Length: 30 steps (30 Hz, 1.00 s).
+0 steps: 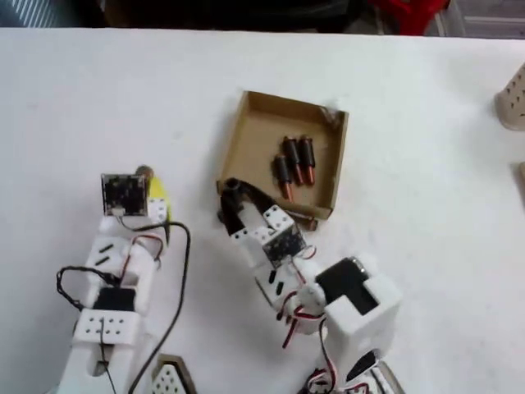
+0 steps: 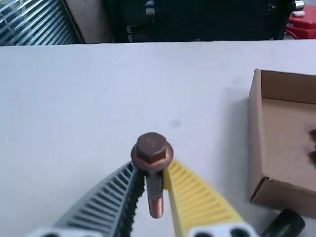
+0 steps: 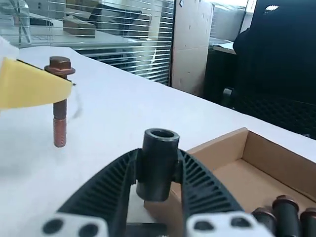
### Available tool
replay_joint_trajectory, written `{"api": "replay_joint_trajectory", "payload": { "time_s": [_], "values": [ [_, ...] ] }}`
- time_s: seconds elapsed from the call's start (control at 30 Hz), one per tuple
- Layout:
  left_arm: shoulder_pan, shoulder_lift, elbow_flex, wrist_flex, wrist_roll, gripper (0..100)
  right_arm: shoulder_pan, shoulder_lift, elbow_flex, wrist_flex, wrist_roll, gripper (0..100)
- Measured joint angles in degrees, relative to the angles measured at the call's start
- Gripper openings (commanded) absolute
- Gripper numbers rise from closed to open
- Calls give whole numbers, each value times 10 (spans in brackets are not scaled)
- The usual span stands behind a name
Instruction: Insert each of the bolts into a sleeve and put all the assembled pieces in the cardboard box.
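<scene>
Two arms over a white tabletop (image 1: 394, 98). The left jaws, made up of a grey finger (image 2: 103, 207) and a yellow finger (image 2: 197, 202), are closed to a narrow gap on a copper-coloured bolt (image 2: 152, 150). They grip it just under its hexagonal flanged head, and the bolt stands upright with its head uppermost and its shank pointing down. In the right wrist view this bolt (image 3: 59, 98) hangs from the yellow finger (image 3: 29, 89) well to one side of the box. The right jaws, two black ribbed fingers (image 3: 103, 197), are closed on a black sleeve (image 3: 159, 143), which is upright with its open bore facing up. In the high view the sleeve (image 1: 232, 187) lies just outside the near corner of the cardboard box (image 1: 262, 139), on the side facing the left arm. The box sits open-topped between the arms and the far side of the tabletop. Three assembled pieces (image 1: 294, 164) lie side by side on its floor, each a dark sleeve with a copper bolt end showing
</scene>
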Motion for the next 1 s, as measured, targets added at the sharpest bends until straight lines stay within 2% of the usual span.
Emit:
{"api": "replay_joint_trajectory", "payload": {
  "time_s": [0.23,0.5,0.73,1.0],
  "values": [
    [0,-1,33,-88,80,60,-27,3,61,-52,1,16],
    [0,-1,33,-135,86,60,-50,3,119,-78,1,16],
    [52,-1,33,-193,86,60,-50,6,120,-78,1,16],
    [93,-1,33,-185,86,59,-50,8,120,-78,1,16]
  ]
}}
